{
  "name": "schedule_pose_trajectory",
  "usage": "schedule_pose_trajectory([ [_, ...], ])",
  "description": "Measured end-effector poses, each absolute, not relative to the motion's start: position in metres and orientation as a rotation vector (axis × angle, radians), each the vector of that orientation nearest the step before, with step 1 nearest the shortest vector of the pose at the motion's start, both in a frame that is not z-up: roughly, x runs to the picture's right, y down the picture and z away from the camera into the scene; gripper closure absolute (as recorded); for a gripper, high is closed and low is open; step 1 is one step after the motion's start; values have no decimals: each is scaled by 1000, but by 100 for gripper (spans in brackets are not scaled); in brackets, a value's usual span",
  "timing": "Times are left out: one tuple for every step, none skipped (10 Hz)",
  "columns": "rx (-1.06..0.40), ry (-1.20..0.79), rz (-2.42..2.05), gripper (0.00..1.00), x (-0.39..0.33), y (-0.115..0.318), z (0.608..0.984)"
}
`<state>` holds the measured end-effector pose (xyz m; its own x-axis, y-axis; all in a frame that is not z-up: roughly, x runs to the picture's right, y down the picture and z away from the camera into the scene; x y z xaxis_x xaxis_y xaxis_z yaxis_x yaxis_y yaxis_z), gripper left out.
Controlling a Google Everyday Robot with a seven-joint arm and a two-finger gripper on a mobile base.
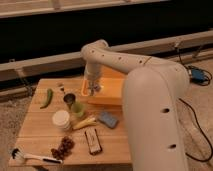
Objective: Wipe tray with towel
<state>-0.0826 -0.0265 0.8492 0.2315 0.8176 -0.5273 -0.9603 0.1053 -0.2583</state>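
The yellow-orange tray (111,89) lies at the back of the wooden table (40,125), partly hidden by my white arm. My gripper (92,90) points down at the tray's left front edge. A blue-grey folded towel (107,119) lies on the table in front of the tray, apart from the gripper. I see a small purple-grey thing held in the gripper.
Left of the tray are a green vegetable (46,97), a small dark cup (69,99), a green cup (77,107) and a white round container (61,119). Nearer the front lie a yellow item (85,122), a dark bar (92,141), dark berries (62,146) and a brush (27,156).
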Motion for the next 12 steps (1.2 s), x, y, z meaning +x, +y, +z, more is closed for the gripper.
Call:
schedule_pose_trajectory([
  [-627,285,1330,100,-83,-25,853],
  [-636,296,1332,100,-81,-24,858],
  [-646,308,1343,100,-76,-22,863],
  [-647,310,1346,100,-74,-22,863],
  [-647,310,1346,100,-74,-22,863],
  [-647,309,1343,100,-76,-22,863],
  [-648,309,1343,100,-76,-22,863],
  [-646,310,1343,100,-75,-22,863],
  [-650,312,1345,100,-76,-22,863],
  [-658,315,1356,100,-75,-21,867],
  [-677,319,1385,100,-68,-16,875],
  [-699,316,1417,100,-60,-11,881],
])
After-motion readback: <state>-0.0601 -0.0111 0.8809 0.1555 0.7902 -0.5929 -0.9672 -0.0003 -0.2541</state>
